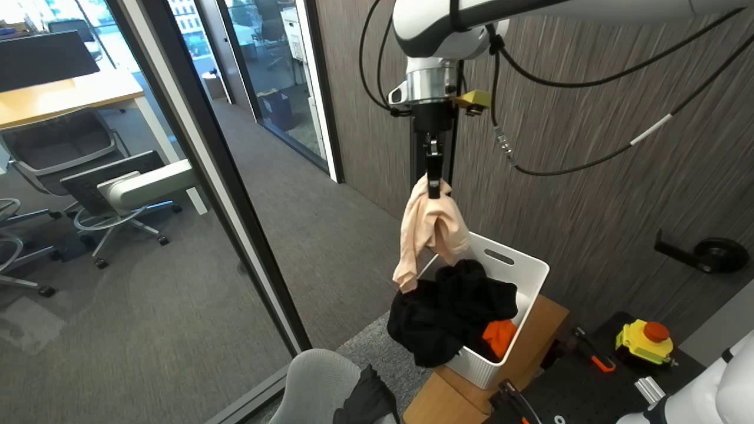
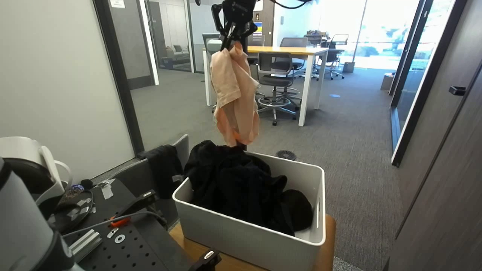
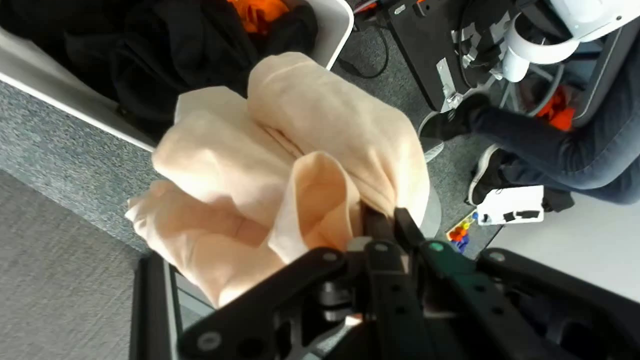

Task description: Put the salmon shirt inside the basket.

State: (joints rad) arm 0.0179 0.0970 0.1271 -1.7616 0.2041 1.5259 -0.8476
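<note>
The salmon shirt [image 1: 435, 227] hangs in loose folds from my gripper [image 1: 434, 189]. It also shows in an exterior view [image 2: 236, 94] and fills the middle of the wrist view [image 3: 330, 120]. My gripper [image 3: 387, 220] is shut on the shirt's upper part; its fingertips are partly covered by cloth. The white basket [image 1: 527, 268] is below. In an exterior view the basket [image 2: 244, 235] stands nearer the camera, and the shirt hangs at its far edge. I cannot tell whether the shirt's lower end touches the rim or the black clothes.
Black clothes [image 1: 465, 297] fill much of the basket and drape over one side, with an orange cloth [image 1: 499, 337] among them. The basket stands on a brown box [image 1: 539, 330]. A grey chair [image 1: 321, 383] and a black tool table [image 2: 131, 244] are close by. A person's legs [image 3: 565, 135] show.
</note>
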